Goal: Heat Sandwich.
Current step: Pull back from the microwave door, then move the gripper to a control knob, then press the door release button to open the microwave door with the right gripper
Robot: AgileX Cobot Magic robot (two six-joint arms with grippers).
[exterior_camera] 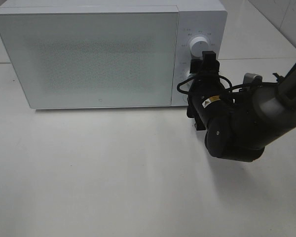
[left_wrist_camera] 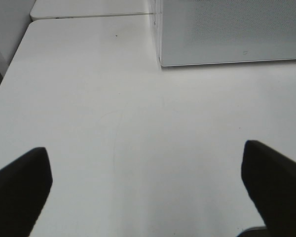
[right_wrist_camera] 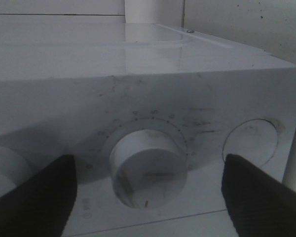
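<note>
- Right gripper [right_wrist_camera: 149, 193]: released, its two dark fingers [right_wrist_camera: 34, 200] spread wide.
- A white dial [right_wrist_camera: 148, 160] sits between these fingers, a little ahead of the tips. There is a clear gap on each side and neither pad touches it.
- Beyond one finger, a flat round disc [right_wrist_camera: 250, 140] is set into the same white face. Beyond the other finger, the edge of a second knob [right_wrist_camera: 2, 170] shows.
- From the high camera, the right arm [exterior_camera: 266, 111] reaches in from the right. Its fingers are held against the microwave [exterior_camera: 202, 15] at the control strip, just below the upper dial [exterior_camera: 200, 47].
- The door [exterior_camera: 89, 57] lies to the side of those fingers and is closed. Its frosted front hides the inside.
- Left gripper [left_wrist_camera: 145, 165]: released and holding nothing, its fingers [left_wrist_camera: 19, 190] as far apart as the wrist view shows.
- Between the left fingers is only bare white table [left_wrist_camera: 138, 123].
- Ahead of the left fingers, well apart from them, stands the lower front corner of the microwave.
- The left gripper is out of the high camera's frame.
- Sandwich: no view shows it, and I cannot tell where it lies. It is not between either pair of fingers.
</note>
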